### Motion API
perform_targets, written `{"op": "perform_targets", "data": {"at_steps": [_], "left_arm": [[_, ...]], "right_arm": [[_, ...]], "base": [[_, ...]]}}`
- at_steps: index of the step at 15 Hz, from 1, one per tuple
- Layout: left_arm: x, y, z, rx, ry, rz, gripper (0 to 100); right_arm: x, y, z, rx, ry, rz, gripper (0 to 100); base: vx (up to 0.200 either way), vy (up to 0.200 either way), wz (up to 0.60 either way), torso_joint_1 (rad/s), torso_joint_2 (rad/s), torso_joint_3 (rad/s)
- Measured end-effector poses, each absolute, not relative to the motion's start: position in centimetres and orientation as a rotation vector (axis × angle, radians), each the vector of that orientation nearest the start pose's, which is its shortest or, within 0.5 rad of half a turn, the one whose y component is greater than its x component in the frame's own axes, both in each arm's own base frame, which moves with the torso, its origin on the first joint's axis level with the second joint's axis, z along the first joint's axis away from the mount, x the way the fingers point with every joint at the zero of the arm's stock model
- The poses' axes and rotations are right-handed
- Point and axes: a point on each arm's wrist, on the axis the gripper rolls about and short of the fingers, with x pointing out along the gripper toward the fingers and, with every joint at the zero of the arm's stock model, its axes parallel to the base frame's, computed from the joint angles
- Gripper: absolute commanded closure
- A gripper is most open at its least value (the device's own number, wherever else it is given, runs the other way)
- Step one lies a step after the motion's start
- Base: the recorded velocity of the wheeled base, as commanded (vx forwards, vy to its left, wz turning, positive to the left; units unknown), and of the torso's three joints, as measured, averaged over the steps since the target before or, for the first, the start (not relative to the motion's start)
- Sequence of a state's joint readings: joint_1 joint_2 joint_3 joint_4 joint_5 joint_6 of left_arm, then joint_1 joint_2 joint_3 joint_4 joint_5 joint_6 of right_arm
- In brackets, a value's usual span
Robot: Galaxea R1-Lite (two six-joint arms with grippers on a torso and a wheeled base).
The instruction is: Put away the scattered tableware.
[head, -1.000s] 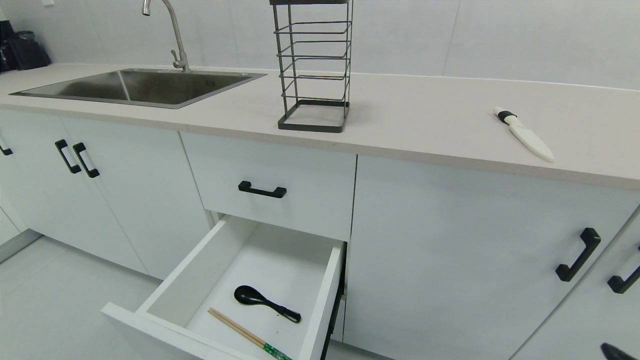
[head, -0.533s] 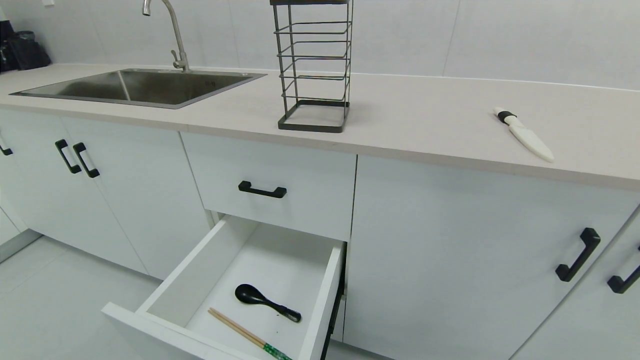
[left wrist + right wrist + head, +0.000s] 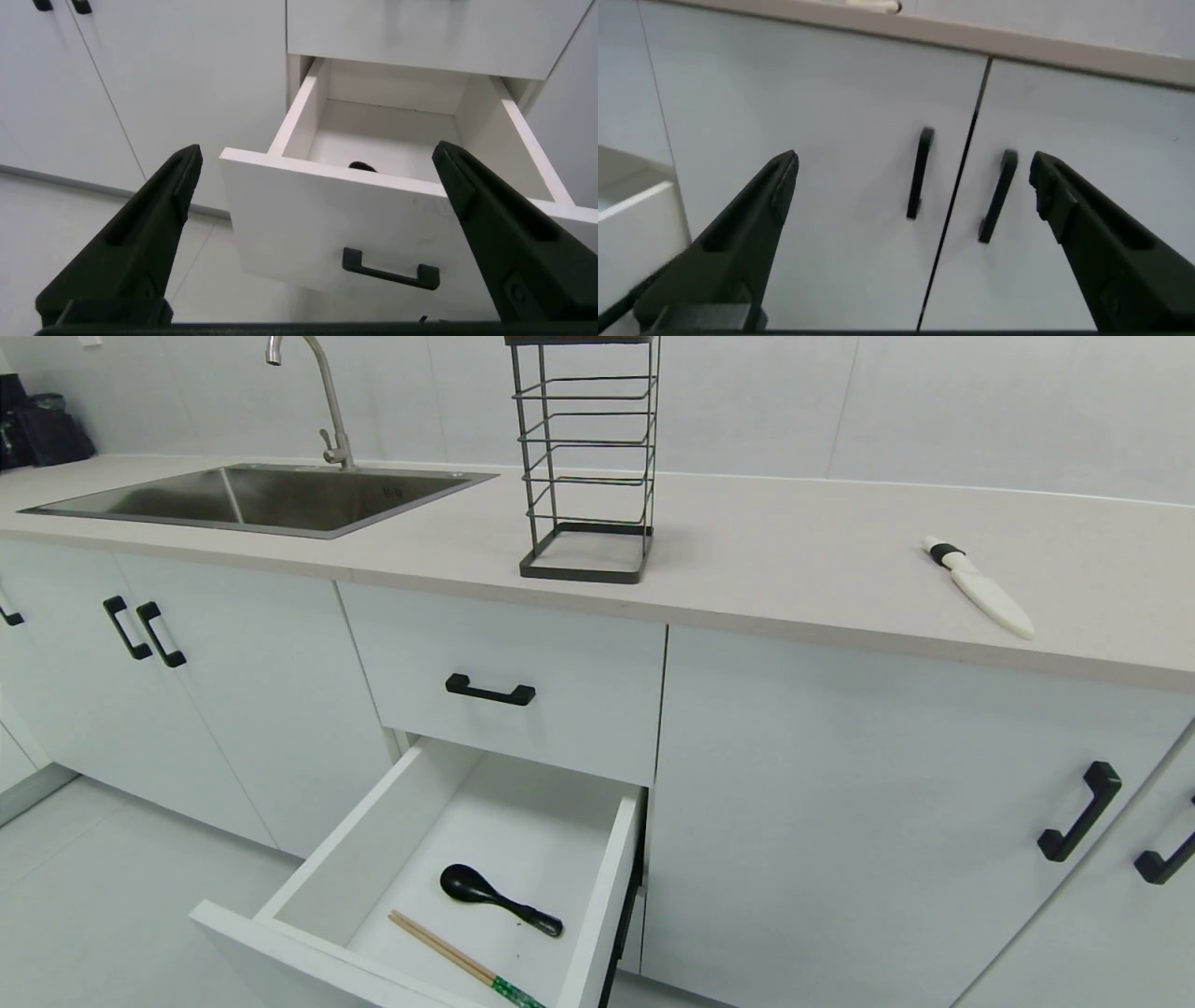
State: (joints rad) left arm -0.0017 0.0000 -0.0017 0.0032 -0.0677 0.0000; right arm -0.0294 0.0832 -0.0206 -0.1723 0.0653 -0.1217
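The lower drawer [image 3: 366, 840] stands pulled out below the counter. A black spoon [image 3: 499, 899] and a pair of wooden chopsticks [image 3: 448, 950] lie inside it near the front. A white knife with a black band [image 3: 980, 588] lies on the counter at the right. My left gripper [image 3: 318, 154] is open and empty, low in front of the drawer front [image 3: 299, 219]; the spoon [image 3: 363, 167] just peeks over the drawer's edge. My right gripper [image 3: 913, 163] is open and empty, facing two white cabinet doors with black handles [image 3: 920, 173].
A black wire rack [image 3: 583, 457] stands mid-counter. A steel sink [image 3: 261, 499] with a faucet [image 3: 322, 392] is at the left. The upper drawer with its black handle [image 3: 490, 691] is shut. Cabinet doors flank the drawers on both sides.
A dark gripper tip at the head view's bottom right corner one second ago has gone out of that view. The drawer, spoon, chopsticks and knife have not moved.
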Motion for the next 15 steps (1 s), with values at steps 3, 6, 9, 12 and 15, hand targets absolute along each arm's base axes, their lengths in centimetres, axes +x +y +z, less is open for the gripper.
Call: {"op": "perform_targets", "data": {"at_steps": [3, 6, 9, 12, 15], "left_arm": [[-2.3, -0.1, 7.6, 0.002, 0.001, -0.069, 0], [-2.3, -0.2, 7.7, 0.008, -0.012, -0.068, 0], [-3.6, -0.2, 12.3, 0.011, -0.218, -0.077, 0], [-4.5, -0.2, 18.7, -0.011, -0.293, -0.155, 0], [-1.9, -0.3, 16.4, -0.105, 0.096, -0.311, 0]], "right_arm": [[-2.1, 0.1, 7.5, -0.007, 0.042, 0.034, 0], [-2.3, 0.1, 7.5, 0.021, 0.011, 0.029, 0], [-2.3, 0.1, 7.5, 0.021, 0.007, 0.030, 0], [-2.3, 0.1, 7.5, 0.021, 0.005, 0.030, 0], [-2.3, 0.1, 7.5, 0.022, 0.004, 0.030, 0]], "base": [[0.000, 0.000, 0.00, 0.000, 0.00, 0.000], [0.000, 0.000, 0.00, 0.000, 0.00, 0.000], [0.000, 0.000, 0.00, 0.000, 0.00, 0.000], [0.000, 0.000, 0.00, 0.000, 0.00, 0.000], [0.000, 0.000, 0.00, 0.000, 0.00, 0.000]]}}
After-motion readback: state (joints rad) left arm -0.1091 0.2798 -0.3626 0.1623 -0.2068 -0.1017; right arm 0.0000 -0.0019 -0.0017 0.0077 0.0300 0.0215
